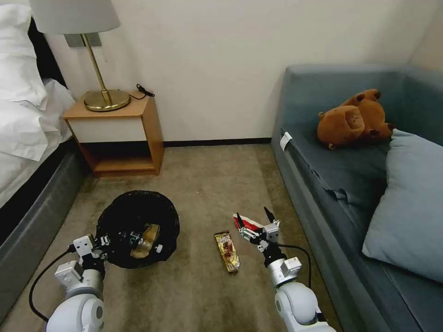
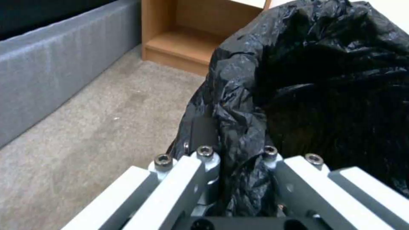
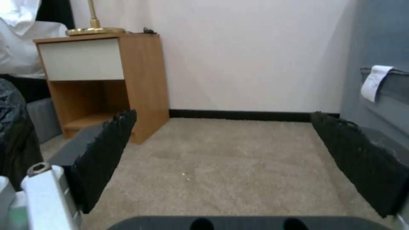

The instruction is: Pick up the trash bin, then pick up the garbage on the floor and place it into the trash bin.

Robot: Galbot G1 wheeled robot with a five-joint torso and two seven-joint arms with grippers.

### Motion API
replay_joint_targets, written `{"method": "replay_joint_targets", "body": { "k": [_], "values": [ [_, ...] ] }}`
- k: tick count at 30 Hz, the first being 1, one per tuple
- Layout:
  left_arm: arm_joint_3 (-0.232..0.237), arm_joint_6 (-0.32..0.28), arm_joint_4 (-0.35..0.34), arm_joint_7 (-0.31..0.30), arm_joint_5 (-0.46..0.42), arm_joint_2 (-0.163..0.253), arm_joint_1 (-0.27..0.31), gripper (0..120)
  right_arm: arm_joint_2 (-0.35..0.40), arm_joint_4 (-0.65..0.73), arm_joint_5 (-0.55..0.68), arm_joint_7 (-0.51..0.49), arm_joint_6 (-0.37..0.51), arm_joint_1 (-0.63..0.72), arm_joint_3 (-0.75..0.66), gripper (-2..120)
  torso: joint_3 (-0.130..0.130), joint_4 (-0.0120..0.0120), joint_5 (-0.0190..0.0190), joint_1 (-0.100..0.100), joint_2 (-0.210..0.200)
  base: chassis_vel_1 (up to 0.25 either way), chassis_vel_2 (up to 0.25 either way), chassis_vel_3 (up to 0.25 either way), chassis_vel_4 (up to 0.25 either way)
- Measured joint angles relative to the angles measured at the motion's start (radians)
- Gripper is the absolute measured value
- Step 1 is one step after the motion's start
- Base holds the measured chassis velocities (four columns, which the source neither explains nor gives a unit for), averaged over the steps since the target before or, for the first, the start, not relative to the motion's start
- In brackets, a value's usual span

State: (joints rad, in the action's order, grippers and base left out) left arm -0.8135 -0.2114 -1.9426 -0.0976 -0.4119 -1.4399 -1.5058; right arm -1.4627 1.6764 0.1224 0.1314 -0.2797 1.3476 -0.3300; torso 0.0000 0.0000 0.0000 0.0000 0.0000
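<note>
The trash bin [image 1: 138, 216], lined with a crinkly black bag, is near my lower left in the head view. My left gripper [image 1: 115, 240] is shut on its left rim; in the left wrist view the gripper [image 2: 235, 155] pinches the folded black bag [image 2: 298, 80]. A tan piece of garbage [image 1: 146, 240] lies inside the bin. A gold-brown snack wrapper [image 1: 227, 251] lies on the carpet. To its right is a flattened red-and-white cup [image 1: 245, 225], with my right gripper [image 1: 254, 220] open high above the floor. In the right wrist view that gripper [image 3: 230, 153] has only carpet between its pads.
A wooden nightstand [image 1: 122, 133] with a brass lamp [image 1: 99, 60] stands against the far wall, beside the bed [image 1: 23, 138] on the left. A blue-grey sofa [image 1: 332, 175] on the right holds a brown plush toy [image 1: 353, 120] and a pillow [image 1: 410, 203].
</note>
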Motion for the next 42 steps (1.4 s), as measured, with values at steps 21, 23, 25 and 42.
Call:
{"method": "replay_joint_targets", "body": {
  "k": [21, 23, 25, 42],
  "values": [
    [0.005, -0.010, -0.029, 0.015, -0.019, -0.006, -0.001, 3, 0.059, -0.037, -0.058, 0.043, -0.085, -0.006, 0.047, 100, 0.000, 0.0000, 0.0001, 0.000, 0.000, -0.016, 0.019, 0.015, -0.015],
    [0.006, -0.014, -0.035, 0.015, -0.020, -0.006, -0.001, 3, 0.068, -0.047, -0.061, 0.054, -0.086, -0.006, 0.058, 100, 0.000, 0.0000, 0.0000, 0.000, 0.000, 0.000, 0.000, 0.000, 0.000],
    [0.007, -0.017, -0.038, 0.016, -0.020, -0.006, -0.001, 3, 0.074, -0.054, -0.060, 0.060, -0.085, -0.007, 0.066, 100, 0.000, 0.0000, 0.0000, 0.000, 0.000, 0.000, 0.000, 0.000, 0.000],
    [0.016, -0.036, -0.066, 0.025, 0.017, -0.033, 0.017, 3, 0.150, -0.316, 0.132, 0.017, 0.186, -0.236, 0.340, 100, 0.000, 0.0002, 0.0000, 0.000, 0.000, 0.000, 0.000, 0.000, 0.000]
  ]
}}
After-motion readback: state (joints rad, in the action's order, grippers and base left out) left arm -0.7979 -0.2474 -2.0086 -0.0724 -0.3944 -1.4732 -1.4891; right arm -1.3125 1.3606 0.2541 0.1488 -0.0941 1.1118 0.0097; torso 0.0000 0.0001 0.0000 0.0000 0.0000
